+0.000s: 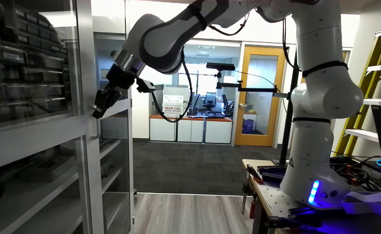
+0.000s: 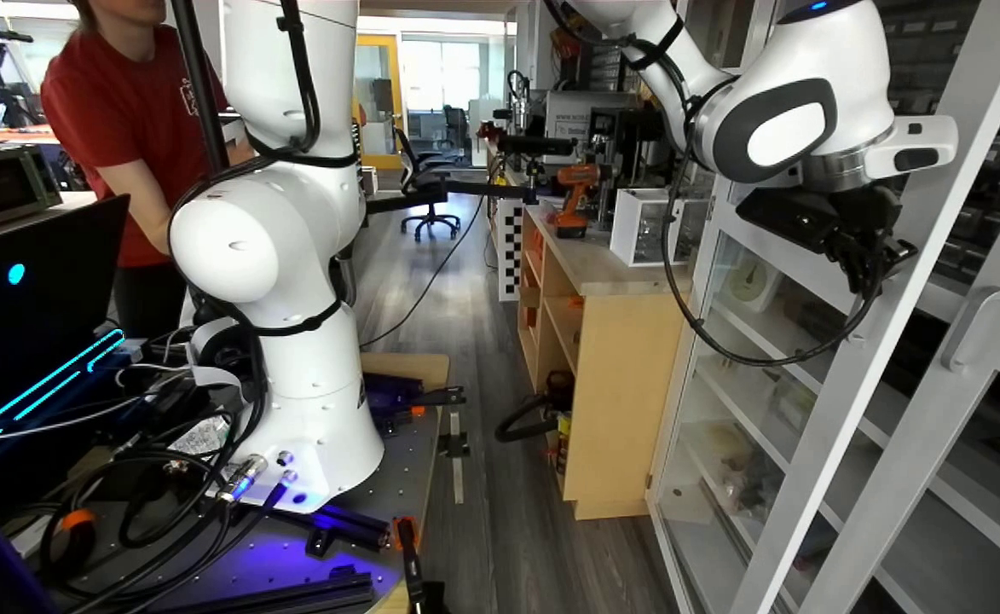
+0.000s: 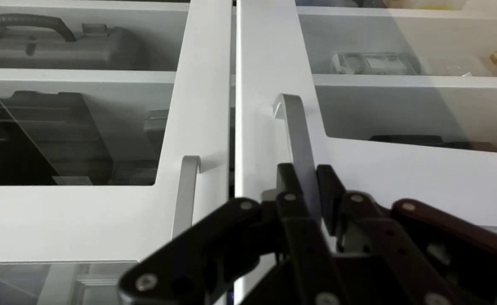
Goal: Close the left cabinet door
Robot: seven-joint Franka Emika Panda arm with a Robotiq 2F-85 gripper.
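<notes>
The left cabinet door has a white-grey frame, glass panes and a mid rail. It shows in both exterior views (image 1: 31, 139) (image 2: 842, 418). The wrist view looks upside down, so this door (image 3: 401, 182) stands at its right. In an exterior view its free edge stands slightly out from the right door. My gripper (image 3: 304, 178) has its two black fingers closed around the door's grey bar handle (image 3: 294, 127), one on each side. The gripper also shows at the handle in both exterior views (image 1: 97, 112) (image 2: 887, 264), where it hides part of it.
The right cabinet door (image 3: 83, 224), with its own handle (image 2: 973, 328), is beside the left one across a narrow dark gap. A black cable (image 2: 747, 360) loops below the gripper. A wooden bench (image 2: 627, 384) stands beside the cabinet. A person in red (image 2: 129, 128) stands behind the arm.
</notes>
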